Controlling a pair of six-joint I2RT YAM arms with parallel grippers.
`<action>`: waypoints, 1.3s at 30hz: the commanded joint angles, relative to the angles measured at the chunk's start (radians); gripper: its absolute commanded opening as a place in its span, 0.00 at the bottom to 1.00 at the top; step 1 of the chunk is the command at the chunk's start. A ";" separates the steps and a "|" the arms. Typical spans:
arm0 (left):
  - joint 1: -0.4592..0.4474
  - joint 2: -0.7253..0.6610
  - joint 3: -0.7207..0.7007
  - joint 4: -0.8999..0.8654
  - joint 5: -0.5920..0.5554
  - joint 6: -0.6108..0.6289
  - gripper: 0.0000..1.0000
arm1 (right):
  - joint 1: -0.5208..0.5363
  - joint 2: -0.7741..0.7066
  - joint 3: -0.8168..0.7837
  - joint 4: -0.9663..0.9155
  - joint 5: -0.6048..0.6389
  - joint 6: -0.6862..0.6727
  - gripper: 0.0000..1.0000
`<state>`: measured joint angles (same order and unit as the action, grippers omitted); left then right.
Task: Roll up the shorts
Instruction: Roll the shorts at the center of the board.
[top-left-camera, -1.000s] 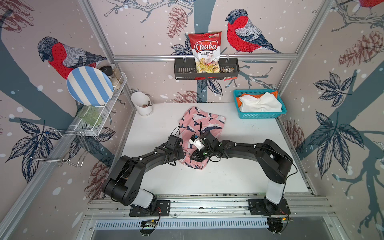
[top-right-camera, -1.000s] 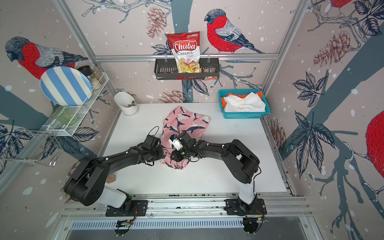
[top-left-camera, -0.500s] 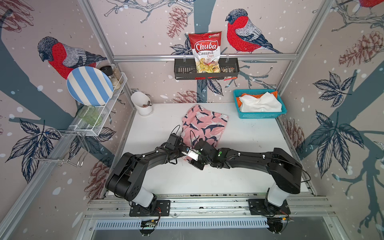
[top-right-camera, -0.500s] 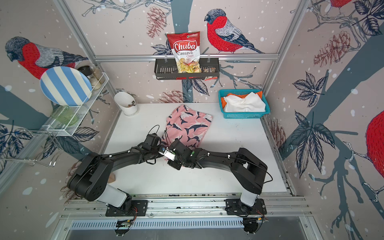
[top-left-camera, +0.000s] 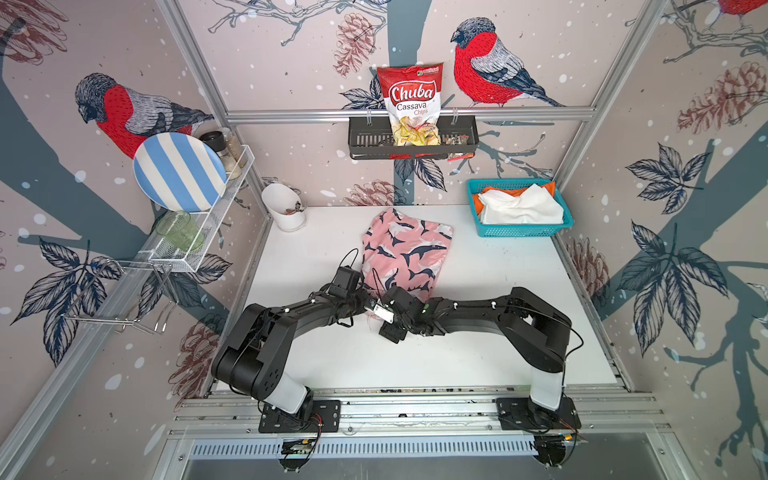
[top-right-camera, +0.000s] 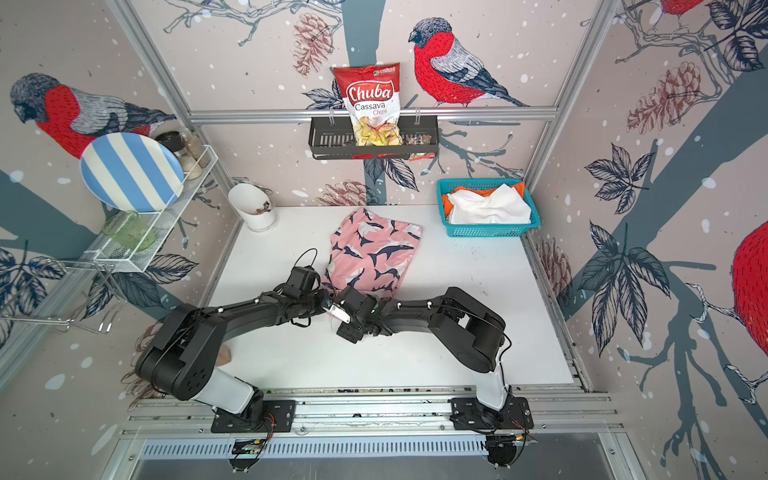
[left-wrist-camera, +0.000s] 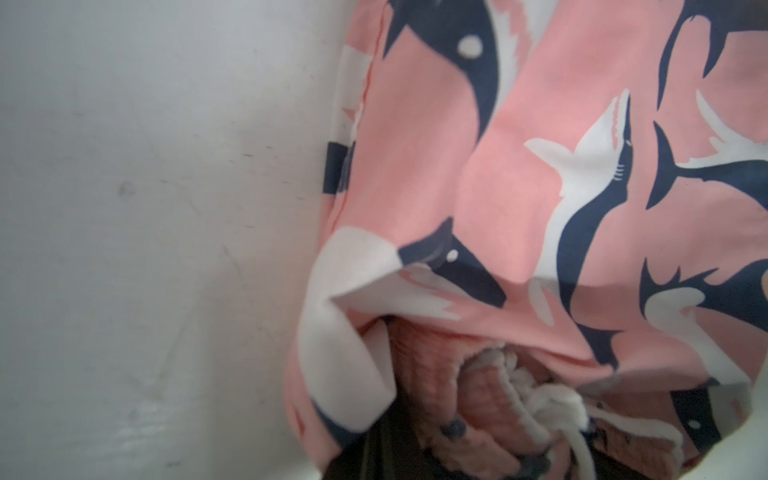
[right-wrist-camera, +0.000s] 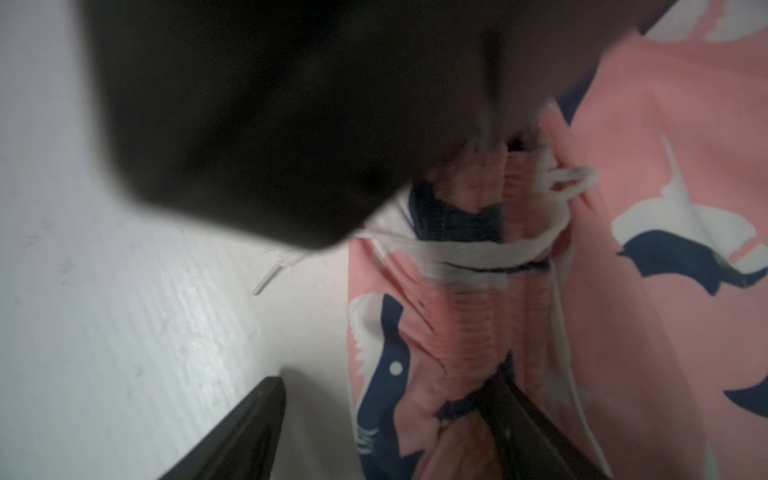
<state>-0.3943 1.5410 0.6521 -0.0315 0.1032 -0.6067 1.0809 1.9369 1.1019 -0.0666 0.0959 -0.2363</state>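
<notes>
1. Task thing: the pink shark-print shorts (top-left-camera: 405, 249) lie flat and unrolled on the white tabletop (top-left-camera: 478, 353). They are apart from the teal basket (top-left-camera: 519, 230), on the basket's side facing the white cup (top-left-camera: 284, 208).
2. Left end effector (top-left-camera: 365, 301): at the shorts' end farthest from the basket, closed on the bunched ribbed waistband (left-wrist-camera: 432, 374).
3. Right end effector (top-left-camera: 390, 316): just beside the left one, jaws apart and gripping nothing. One finger (right-wrist-camera: 523, 415) lies against the cloth; the other (right-wrist-camera: 241, 428) is over bare tabletop.
4. Likely faults:
   - With only one grip on the waistband, the first turn may come out skewed or slack.
   - The loose white drawstring (left-wrist-camera: 552, 399) lies by the fingers and could catch in the closing jaws.
   - The two end effectors work so close together that they could strike each other.
   - The thin cloth could slide on the smooth tabletop instead of rolling.
5. Count:
   - Shorts: one, the pink pair on the tabletop, with a white cloth (top-left-camera: 519, 205) and an orange cloth (top-left-camera: 546, 188) bundled in the basket.
   - Arms: two.
   - Basket: one.
   - Cup: one.
</notes>
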 joint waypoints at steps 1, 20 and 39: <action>0.007 -0.001 -0.002 -0.132 -0.005 0.024 0.10 | -0.035 0.027 -0.011 -0.167 0.175 0.068 0.65; 0.018 -0.385 -0.092 -0.194 0.081 -0.164 0.70 | -0.061 0.001 0.042 -0.077 -0.518 0.485 0.00; 0.012 -0.407 -0.135 -0.225 0.052 -0.288 0.82 | -0.077 -0.028 -0.085 0.109 -0.343 0.854 0.00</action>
<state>-0.3805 1.1629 0.4984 -0.2058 0.2031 -0.8665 1.0145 1.9232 1.0344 0.0986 -0.3836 0.5575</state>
